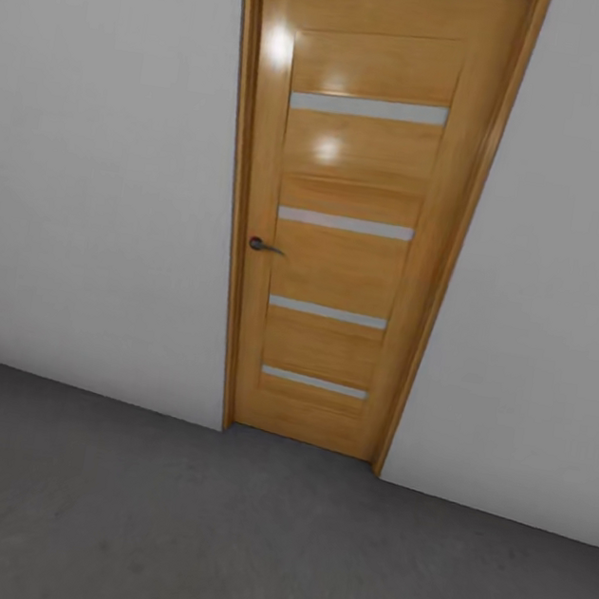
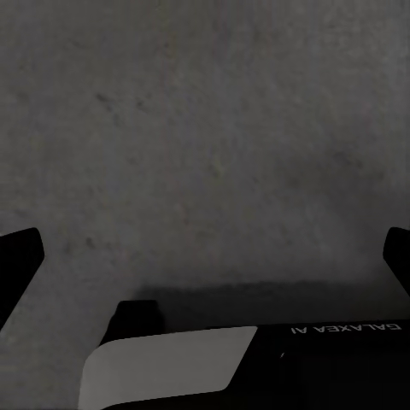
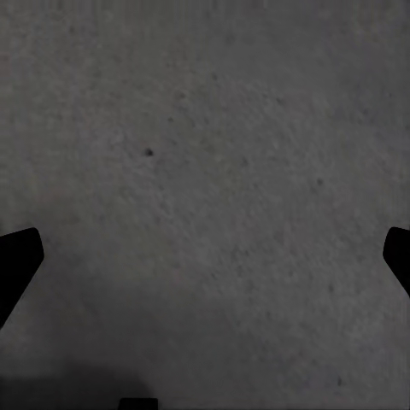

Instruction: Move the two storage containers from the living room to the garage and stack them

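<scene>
- The dark concrete floor (image 1: 207, 535) is seen nearest, below the left hand (image 2: 205, 256) and right hand (image 3: 205, 256), both spread wide and empty.
- No storage containers are seen; a collision with the closed wooden door (image 1: 351, 211) could be caused by driving ahead.

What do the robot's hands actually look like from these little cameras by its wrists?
Each wrist view shows two plain black finger tips with angled, wedge-like ends, at opposite edges of the picture, over rough dark grey concrete floor. Left gripper: behind it sits a black body with a pale grey panel and small white lettering, GALAXEA AI, seen upside down. Right gripper: plain black, no markings.
</scene>
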